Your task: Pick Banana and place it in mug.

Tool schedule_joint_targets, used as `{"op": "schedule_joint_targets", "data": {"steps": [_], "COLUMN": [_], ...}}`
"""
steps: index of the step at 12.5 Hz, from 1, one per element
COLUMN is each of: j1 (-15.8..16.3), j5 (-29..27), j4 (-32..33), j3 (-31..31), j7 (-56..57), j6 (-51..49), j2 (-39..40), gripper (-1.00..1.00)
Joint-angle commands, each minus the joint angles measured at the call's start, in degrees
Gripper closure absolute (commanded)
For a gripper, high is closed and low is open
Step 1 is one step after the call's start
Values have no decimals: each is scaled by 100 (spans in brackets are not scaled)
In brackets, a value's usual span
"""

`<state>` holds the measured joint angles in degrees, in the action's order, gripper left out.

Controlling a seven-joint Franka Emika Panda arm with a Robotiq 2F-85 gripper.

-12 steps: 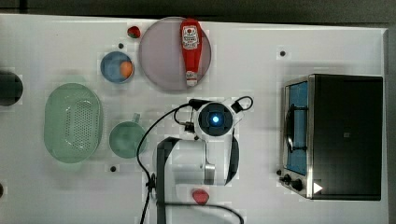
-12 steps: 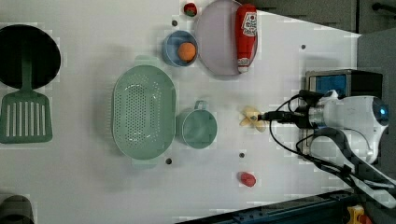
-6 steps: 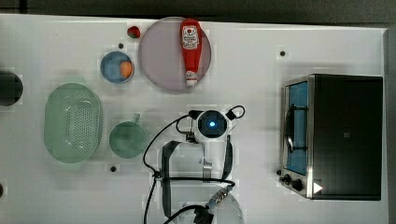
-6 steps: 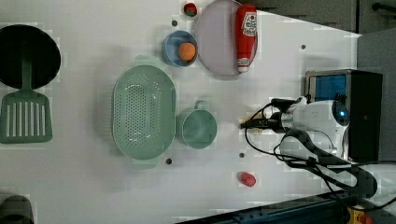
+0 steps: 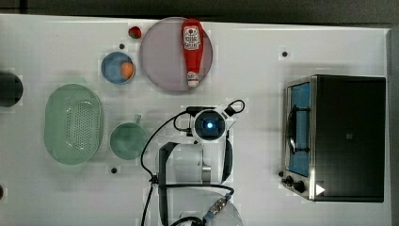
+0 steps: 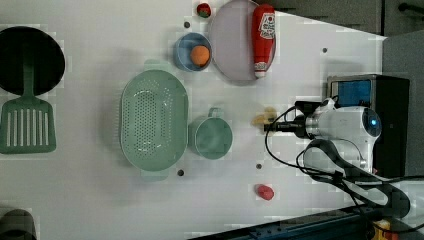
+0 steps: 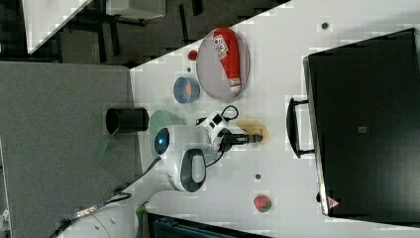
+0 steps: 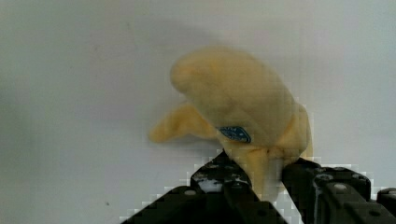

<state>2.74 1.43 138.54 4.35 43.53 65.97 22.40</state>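
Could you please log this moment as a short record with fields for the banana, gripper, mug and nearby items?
banana: pale yellow, lying on the white table, to the left view's right of the mug
gripper: low at the banana, jaws either side of its stem end; whether they already pinch it cannot be told
mug: teal, upright, nothing visible inside, beside the green basket
bowl: blue, holds an orange ball
plate: carries a ketchup bottle
task: banana not yet in mug

Matt, lumpy banana (image 8: 243, 105); matt table (image 8: 70, 93)
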Motion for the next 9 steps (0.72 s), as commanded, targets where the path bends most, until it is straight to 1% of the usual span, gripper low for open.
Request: {"op": "schedule_joint_targets", "data": {"steps": [1, 3, 4, 6, 8, 9], "j1": [-128, -127, -124, -115, -97, -88], "j5": [-108, -108, -107, -106, -107, -107], "j4": [-70, -145, -285, -618, -966, -1087], "j3": [32, 56, 56, 43, -112, -228], "j7": [130, 131, 127, 121, -79, -337], "j6": [-440, -1442, -2033, -3163, -4239, -4574], "j2": [-1010, -1884, -2391, -3138, -3513, -3624], "gripper": [46, 46, 46, 46, 46, 46]}}
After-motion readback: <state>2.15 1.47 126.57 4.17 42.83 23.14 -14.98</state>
